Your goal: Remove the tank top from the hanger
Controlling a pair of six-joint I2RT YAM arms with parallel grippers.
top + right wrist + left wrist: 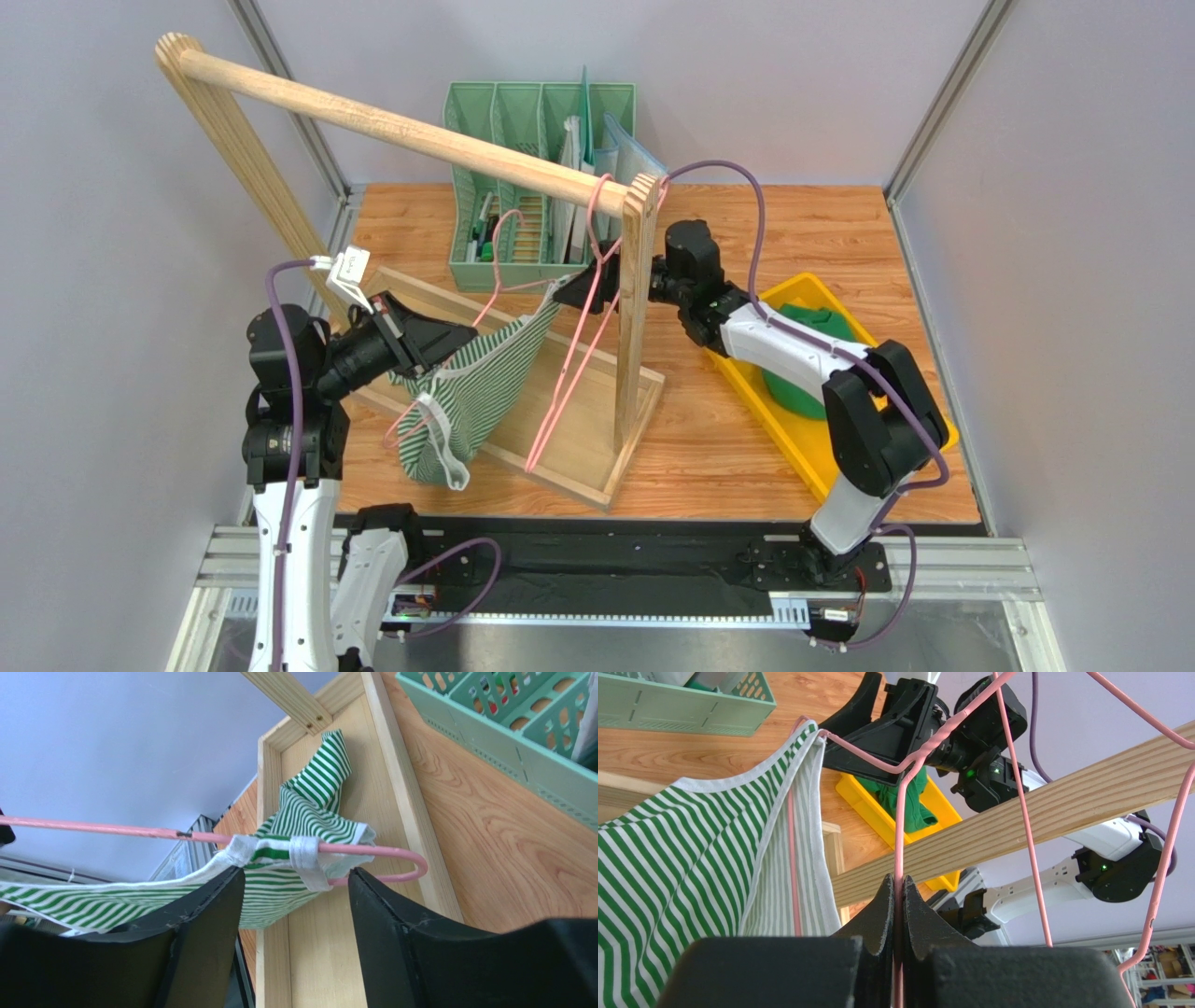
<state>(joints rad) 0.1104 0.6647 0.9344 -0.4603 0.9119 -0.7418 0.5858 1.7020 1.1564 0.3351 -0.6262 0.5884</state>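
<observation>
My left gripper [898, 889] has its jaws pressed flat together on the thin pink wire of the hanger [899, 812], which runs up out of my fingertips and bends toward the right arm. My right gripper [295, 889] has its jaws apart beside the hanger's rounded shoulder end. The white-edged strap [307, 859] wraps that wire in the gap between them. The left-hand finger looks to be brushing the cloth, but I cannot tell whether it presses on it, and nothing is clamped. The tank top [470, 392], green and white striped, is on the hanger, stretched between my two grippers. Its body sags down to the wooden base [393, 777] of the rack, and the hem droops over the base's near edge. Above, the rack's round rail [421, 133] slopes from the far left down to the right post. A second, bare hanger [561, 385] of the same pink wire hooks over the rail by that post. Behind the rack stands a mint green organizer [540, 140] with papers and pens in its slots. Beneath my right arm, a yellow tray [779, 413] lies on the wood-grain table [701, 434] with something dark green in it.
</observation>
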